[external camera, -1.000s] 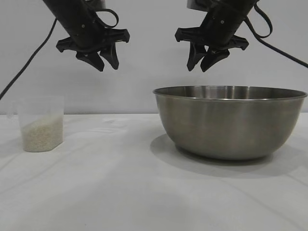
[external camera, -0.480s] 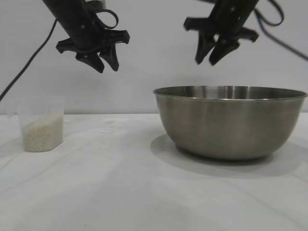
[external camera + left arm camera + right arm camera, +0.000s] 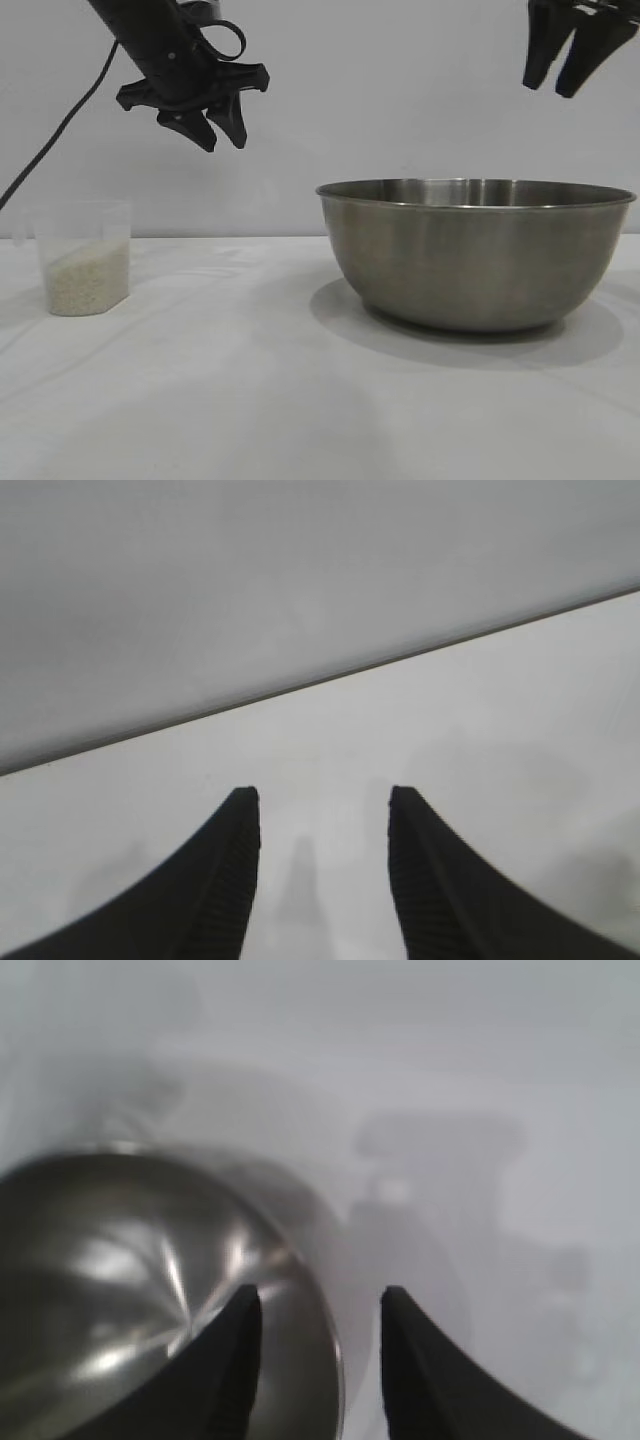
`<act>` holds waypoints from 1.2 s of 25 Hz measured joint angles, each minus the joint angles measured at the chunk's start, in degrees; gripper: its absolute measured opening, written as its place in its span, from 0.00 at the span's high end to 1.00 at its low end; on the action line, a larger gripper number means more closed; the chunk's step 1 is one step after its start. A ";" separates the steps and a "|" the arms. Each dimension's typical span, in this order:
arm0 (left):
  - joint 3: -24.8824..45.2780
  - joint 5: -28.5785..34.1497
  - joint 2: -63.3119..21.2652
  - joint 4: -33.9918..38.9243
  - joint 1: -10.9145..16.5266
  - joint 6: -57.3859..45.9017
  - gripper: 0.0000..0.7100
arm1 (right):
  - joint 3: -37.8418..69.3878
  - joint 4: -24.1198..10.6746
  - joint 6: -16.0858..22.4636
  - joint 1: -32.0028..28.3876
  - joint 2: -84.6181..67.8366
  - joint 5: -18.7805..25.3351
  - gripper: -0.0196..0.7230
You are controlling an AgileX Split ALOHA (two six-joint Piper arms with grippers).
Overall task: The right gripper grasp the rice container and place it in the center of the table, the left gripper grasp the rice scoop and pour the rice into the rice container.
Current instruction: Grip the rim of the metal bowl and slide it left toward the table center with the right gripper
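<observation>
The rice container [image 3: 477,253], a big steel bowl, stands on the white table [image 3: 250,400] at the right; it fills one side of the right wrist view [image 3: 150,1290]. High over its right rim hangs my right gripper [image 3: 560,80], open and empty, its jaws straddling the rim from far above [image 3: 320,1305]. The rice scoop [image 3: 85,257], a clear plastic cup part full of white rice [image 3: 87,280], stands at the far left. My left gripper [image 3: 222,135] hangs open and empty up and to the right of the scoop; only bare table shows between its jaws [image 3: 322,810].
A plain grey wall runs behind the table. Bare tabletop lies between the scoop and the bowl, and along the whole front. A black cable [image 3: 55,135] trails down from the left arm toward the left edge.
My right gripper has swung up and to the right, from above the bowl's left half to high over its right rim. The left arm, the scoop and the bowl have not moved.
</observation>
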 joint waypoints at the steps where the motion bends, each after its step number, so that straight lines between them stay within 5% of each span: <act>1: 0.00 0.00 0.00 0.00 0.00 0.00 0.62 | 0.00 -0.42 0.00 0.00 0.00 1.10 0.66; 18: 0.00 0.22 0.00 0.00 0.00 0.00 0.62 | 8.87 -1.27 0.09 0.00 7.06 1.68 0.61; 23: 0.00 0.54 0.00 0.00 0.00 0.00 0.62 | 8.96 -1.27 0.09 0.84 7.19 1.05 0.97; 30: 0.00 0.97 0.00 0.00 0.00 0.00 0.62 | 8.96 -0.60 0.09 8.39 8.98 -2.71 0.97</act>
